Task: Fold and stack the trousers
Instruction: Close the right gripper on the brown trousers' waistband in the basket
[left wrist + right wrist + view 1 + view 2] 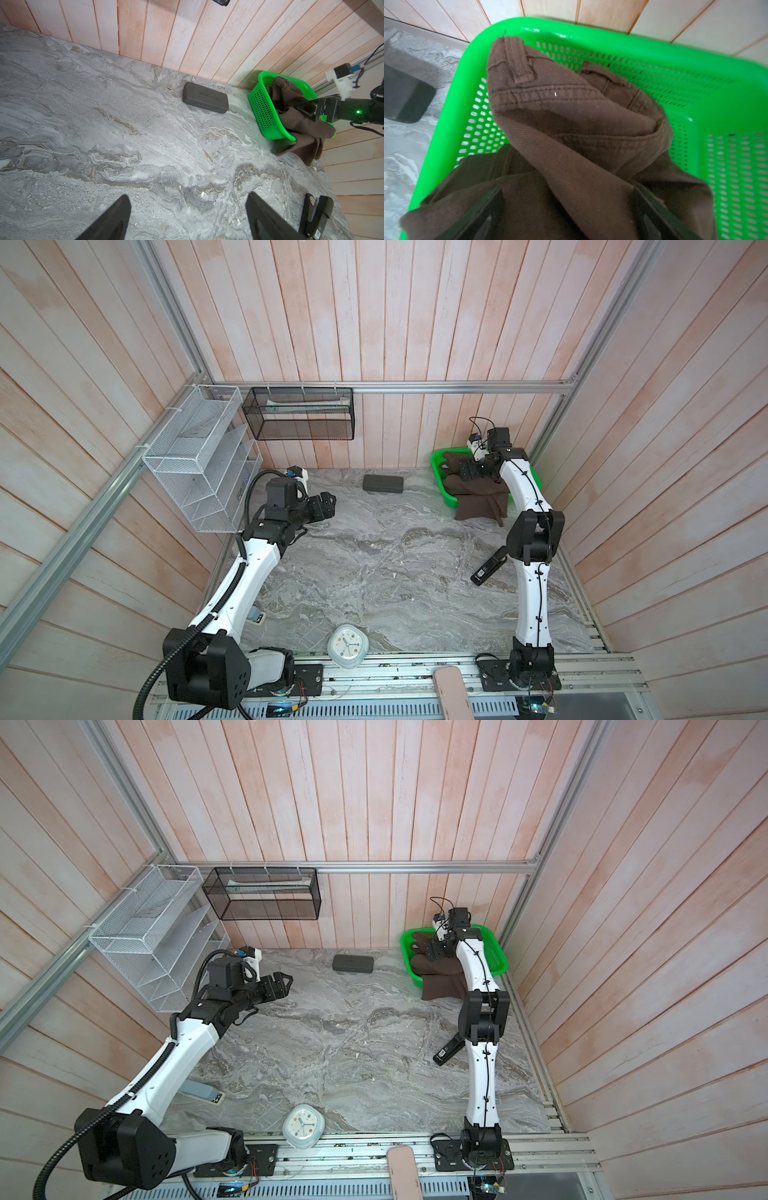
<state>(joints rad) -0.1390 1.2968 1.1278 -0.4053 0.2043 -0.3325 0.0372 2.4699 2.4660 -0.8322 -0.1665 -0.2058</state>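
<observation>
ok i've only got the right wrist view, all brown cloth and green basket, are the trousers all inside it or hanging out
Observer: Partly out. In both top views the trousers spill over the green basket's near rim and down onto the table.
Operator: and where's the left gripper
Observer: The left gripper is open and empty. It is above bare table at the far left, well away from the basket.
Operator: anything lying where i'd spread them
Observer: A black stapler lies on the table nearer the robot's base than the basket. The right arm's elbow partly hides it.
</observation>
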